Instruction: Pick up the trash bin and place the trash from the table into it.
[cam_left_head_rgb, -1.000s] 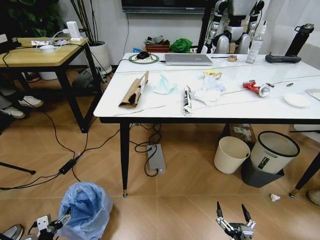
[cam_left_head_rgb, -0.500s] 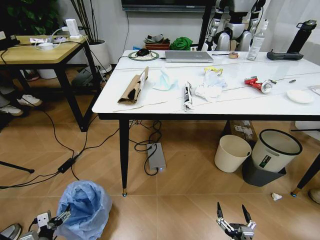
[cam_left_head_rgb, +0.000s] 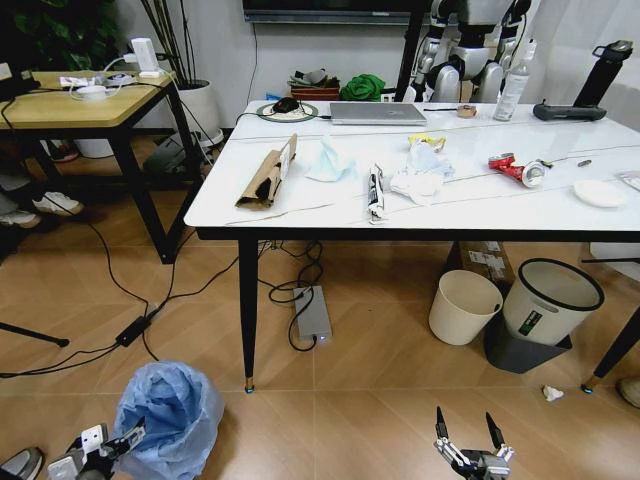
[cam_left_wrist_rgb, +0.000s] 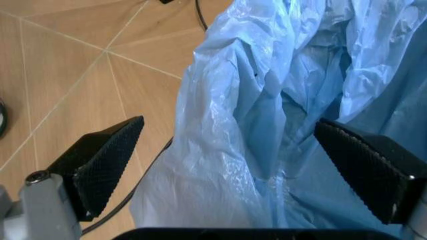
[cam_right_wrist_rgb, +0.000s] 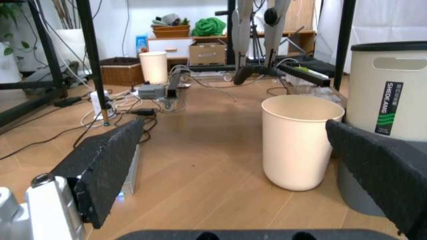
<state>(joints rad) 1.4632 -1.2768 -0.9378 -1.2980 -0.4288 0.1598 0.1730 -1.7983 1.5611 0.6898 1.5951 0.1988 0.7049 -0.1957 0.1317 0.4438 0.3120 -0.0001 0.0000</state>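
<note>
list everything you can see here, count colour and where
trash bin: 1, light-blue bag liner, floor, lower left
table: 1, white marble top, black legs, centre
cardboard strip: 1, brown, table's left part
mask: 1, pale blue, beside cardboard
tissues: white, crumpled, table centre
can: 1, red-white, table's right part
laptop: 1, grey, table's far side
cream bin: 1, under table
grey bin: 1, black rim, beside it
left claw: open, straddling bin liner
right claw: open, low over floor
</note>
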